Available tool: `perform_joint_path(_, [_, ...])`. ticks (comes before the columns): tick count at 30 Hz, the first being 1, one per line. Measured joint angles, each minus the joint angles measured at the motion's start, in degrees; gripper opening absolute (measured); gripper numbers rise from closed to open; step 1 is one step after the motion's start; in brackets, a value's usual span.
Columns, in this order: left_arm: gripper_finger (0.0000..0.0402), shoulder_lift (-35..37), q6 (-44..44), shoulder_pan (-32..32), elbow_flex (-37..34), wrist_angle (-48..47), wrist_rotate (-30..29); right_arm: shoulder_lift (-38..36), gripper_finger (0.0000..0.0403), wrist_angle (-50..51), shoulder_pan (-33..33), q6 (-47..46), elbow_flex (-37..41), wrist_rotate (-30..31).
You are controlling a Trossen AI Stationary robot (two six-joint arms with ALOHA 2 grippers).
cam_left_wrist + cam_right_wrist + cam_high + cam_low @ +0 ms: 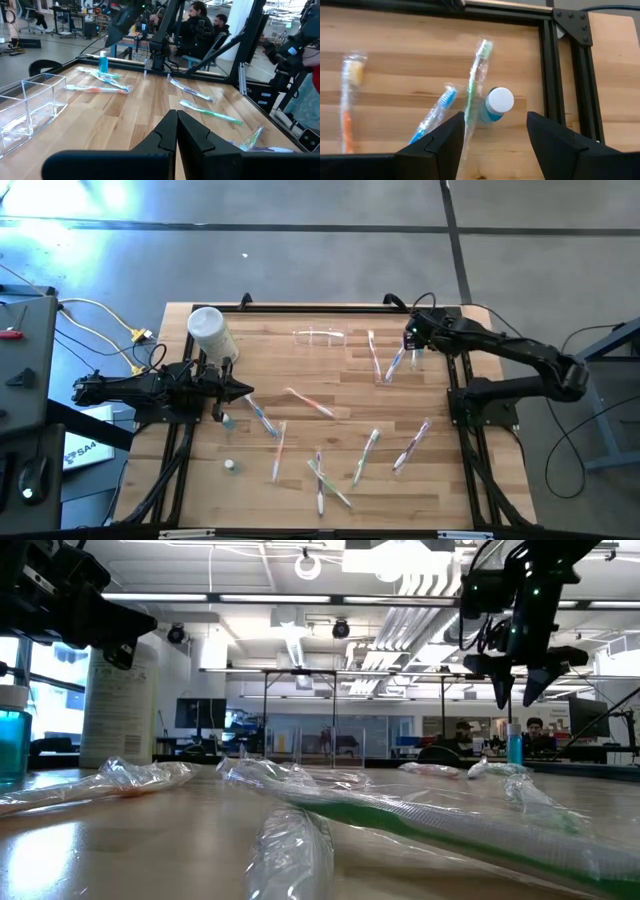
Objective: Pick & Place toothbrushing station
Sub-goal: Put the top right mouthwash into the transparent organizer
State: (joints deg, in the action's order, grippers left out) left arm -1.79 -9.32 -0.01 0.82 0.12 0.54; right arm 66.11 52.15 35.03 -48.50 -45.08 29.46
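Right gripper (495,131) open, empty, hovering over blue bottle (496,104) near far right corner. Left gripper (176,131) closed, empty (beside white canister (211,332)). Clear holder (319,336) at far edge, untouched.

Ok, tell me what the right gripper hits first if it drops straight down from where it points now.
The right gripper, jaws open, points down at the small blue bottle with the white cap; it would probably meet that cap first. The green wrapped toothbrush lies close beside it, so depth leaves some doubt.
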Motion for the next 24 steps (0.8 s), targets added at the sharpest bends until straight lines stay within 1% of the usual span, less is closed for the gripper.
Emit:
perform_joint_path(3, [0.0008,-0.01,0.0,0.0,0.01,0.0,0.0,1.4,0.0208,-0.03,1.25,0.23,0.02,-0.89])
perform_joint_path(14, [0.0008,0.01,0.0,0.0,0.02,0.02,-0.02,3.54,0.0208,-1.17,5.96,1.49,0.02,-0.9])
perform_joint_path(20, [0.0008,0.0,0.0,0.0,0.0,0.0,-0.02,5.65,0.0208,-3.35,6.75,2.26,0.02,-1.86])
perform_joint_path(24, [0.0008,0.01,0.01,0.0,0.0,0.02,-0.02,7.61,0.0208,-4.02,6.79,2.26,0.02,-1.49])
